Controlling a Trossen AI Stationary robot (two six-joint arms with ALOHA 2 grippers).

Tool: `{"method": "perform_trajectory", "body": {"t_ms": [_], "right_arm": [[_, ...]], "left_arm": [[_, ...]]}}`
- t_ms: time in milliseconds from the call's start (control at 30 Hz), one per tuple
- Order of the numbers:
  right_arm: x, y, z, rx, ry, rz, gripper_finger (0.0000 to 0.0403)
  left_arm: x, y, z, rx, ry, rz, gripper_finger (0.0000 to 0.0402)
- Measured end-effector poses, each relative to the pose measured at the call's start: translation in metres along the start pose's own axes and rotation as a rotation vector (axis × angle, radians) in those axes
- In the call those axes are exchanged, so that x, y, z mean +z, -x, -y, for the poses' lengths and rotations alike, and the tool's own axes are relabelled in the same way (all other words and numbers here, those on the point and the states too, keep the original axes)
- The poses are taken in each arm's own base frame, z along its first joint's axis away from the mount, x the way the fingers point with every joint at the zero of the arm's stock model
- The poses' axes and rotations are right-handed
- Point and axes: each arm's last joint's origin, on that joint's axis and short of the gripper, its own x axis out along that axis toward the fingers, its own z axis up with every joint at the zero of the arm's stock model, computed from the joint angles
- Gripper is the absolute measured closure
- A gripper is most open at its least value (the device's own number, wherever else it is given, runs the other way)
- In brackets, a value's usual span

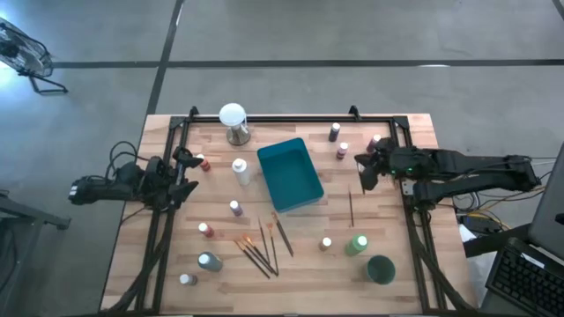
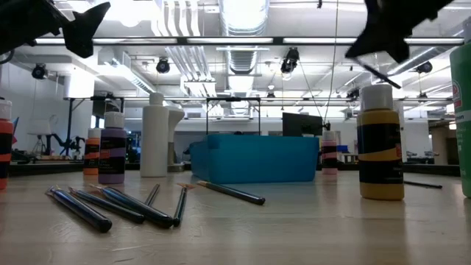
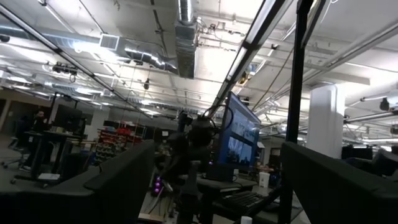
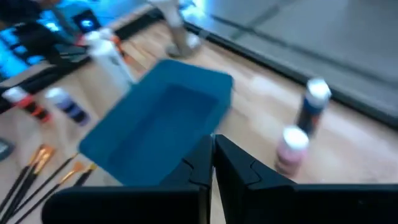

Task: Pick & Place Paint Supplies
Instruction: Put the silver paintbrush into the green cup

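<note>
The paint supplies lie scattered on the wooden table. Small white-capped bottles stand left of the teal tray (image 1: 291, 174), such as a white one (image 1: 239, 171) and a purple one (image 1: 235, 209). Others stand at the far right (image 1: 342, 151), and a green one (image 1: 356, 245) stands at the near right. Several brushes (image 1: 260, 248) lie side by side near the front, and one brush (image 1: 351, 209) lies alone right of the tray. My right gripper (image 1: 363, 172) hangs shut above the table, right of the tray, with a thin brush between its fingers (image 4: 213, 149). My left gripper (image 1: 187, 172) waits open at the left edge.
A white globe on a metal base (image 1: 233, 123) stands at the far edge, behind the tray. A dark green pot (image 1: 381, 269) sits near the front right corner. Black frame rails (image 1: 163, 220) run along the table's left and right sides.
</note>
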Motion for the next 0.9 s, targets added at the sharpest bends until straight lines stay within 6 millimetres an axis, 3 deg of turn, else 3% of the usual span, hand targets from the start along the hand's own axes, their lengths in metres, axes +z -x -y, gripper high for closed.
{"method": "perform_trajectory", "body": {"t_ms": [133,400,733,900], "right_arm": [[0.002,0.007,-0.027,0.115,0.109,0.07,0.0394],[-0.024,0.019,-0.084,0.223,0.273,0.065,0.0394],[-0.031,0.089,-0.148,0.301,0.393,0.243,0.0394],[-0.057,0.11,-0.163,0.363,0.404,0.239,0.0394]], "left_arm": [[0.0,0.0,0.0,0.009,-0.013,0.001,0.0046],[0.0,0.0,0.0,0.015,-0.013,0.002,0.0046],[0.0,0.0,0.0,0.014,-0.012,0.002,0.0046],[-0.001,0.0,-0.001,0.014,-0.012,0.0,0.0046]]}}
